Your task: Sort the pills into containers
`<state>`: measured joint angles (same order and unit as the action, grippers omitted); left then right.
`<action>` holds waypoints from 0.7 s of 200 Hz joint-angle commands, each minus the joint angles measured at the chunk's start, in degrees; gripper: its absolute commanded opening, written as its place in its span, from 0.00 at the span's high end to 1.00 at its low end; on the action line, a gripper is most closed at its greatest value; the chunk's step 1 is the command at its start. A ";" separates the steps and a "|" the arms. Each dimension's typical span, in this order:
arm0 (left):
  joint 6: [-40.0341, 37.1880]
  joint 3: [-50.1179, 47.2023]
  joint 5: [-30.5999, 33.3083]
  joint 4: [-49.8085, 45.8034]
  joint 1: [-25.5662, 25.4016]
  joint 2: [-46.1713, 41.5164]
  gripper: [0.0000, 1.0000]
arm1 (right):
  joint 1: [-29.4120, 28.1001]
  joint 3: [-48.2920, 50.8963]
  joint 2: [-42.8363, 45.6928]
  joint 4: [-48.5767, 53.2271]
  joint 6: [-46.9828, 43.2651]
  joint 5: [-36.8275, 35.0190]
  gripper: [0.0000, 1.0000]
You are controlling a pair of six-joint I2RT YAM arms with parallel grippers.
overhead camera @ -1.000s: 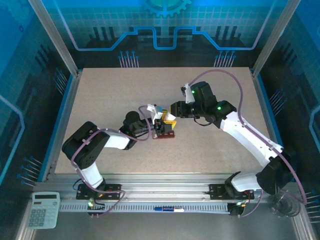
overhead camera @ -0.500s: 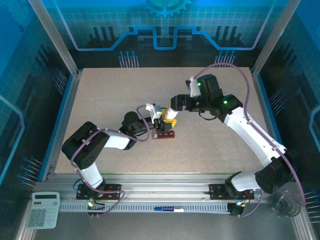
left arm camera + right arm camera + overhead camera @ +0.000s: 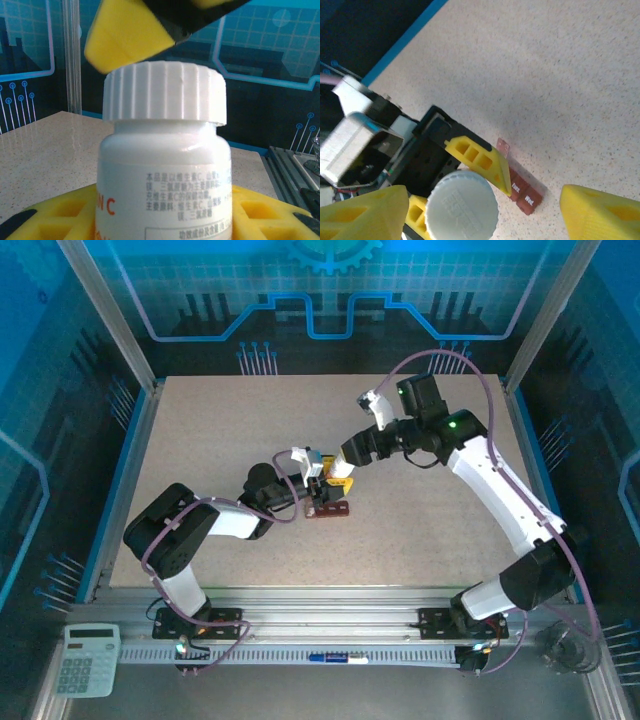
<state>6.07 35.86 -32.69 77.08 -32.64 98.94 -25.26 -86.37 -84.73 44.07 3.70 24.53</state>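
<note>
**Item:** containers (image 3: pixel 522 193) — a short dark reddish-brown strip of square lidded compartments. Two lids carry white lettering, short for Tuesday and Wednesday. A pale translucent flap (image 3: pixel 503 146) shows at one end.

**Location:** flat on the speckled table (image 3: pixel 200 430) near its centre, just on the near side of both grippers.

**Obscured:** one side of the strip is hidden behind a yellow finger (image 3: pixel 479 161) of the left gripper (image 3: pixel 320 483). The compartment count and contents cannot be told.

**Left gripper:** clamped on a white bottle (image 3: pixel 165 165) with a ribbed cap and orange print, its lower part cut off.

**Right gripper** (image 3: pixel 355 445): fingers spread wide — poised over the cap, not gripping it.
</note>
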 commanded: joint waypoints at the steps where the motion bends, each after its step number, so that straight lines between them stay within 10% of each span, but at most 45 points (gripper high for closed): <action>1: -0.15 0.88 -1.06 3.17 -0.37 -1.97 1.00 | 0.58 -1.89 -0.96 2.96 -3.41 2.41 0.21; 140: -0.20 0.71 -1.01 3.17 -0.37 -2.08 1.00 | -0.58 -2.58 -3.86 3.08 -2.88 3.68 0.41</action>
<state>6.07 35.86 -32.67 76.90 -32.64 98.72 -25.52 -87.13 -87.79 45.67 1.19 27.94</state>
